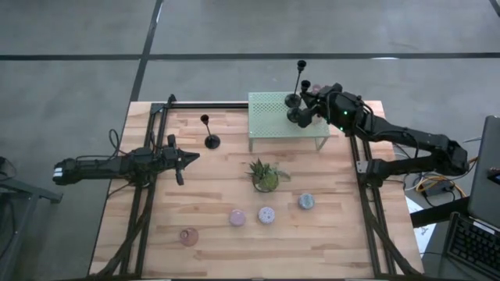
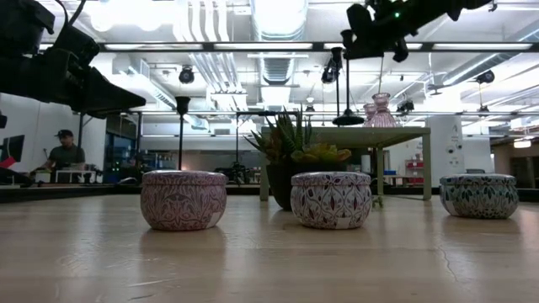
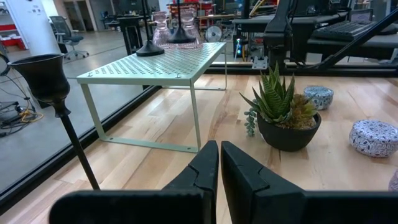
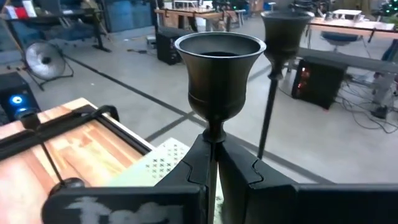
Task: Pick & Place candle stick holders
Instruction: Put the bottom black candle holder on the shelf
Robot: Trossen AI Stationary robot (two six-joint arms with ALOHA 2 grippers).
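No legible writing on the patterned round holders [image 2: 183,200].

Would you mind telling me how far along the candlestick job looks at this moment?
Apparently done: one black candlestick stands on the pale green rack. In hand: the right gripper, over the rack's right end, has its jaws shut on a second candlestick's stem. Left: the third candlestick beside the rack, and perhaps the small round holders near the front. The left gripper waits shut.
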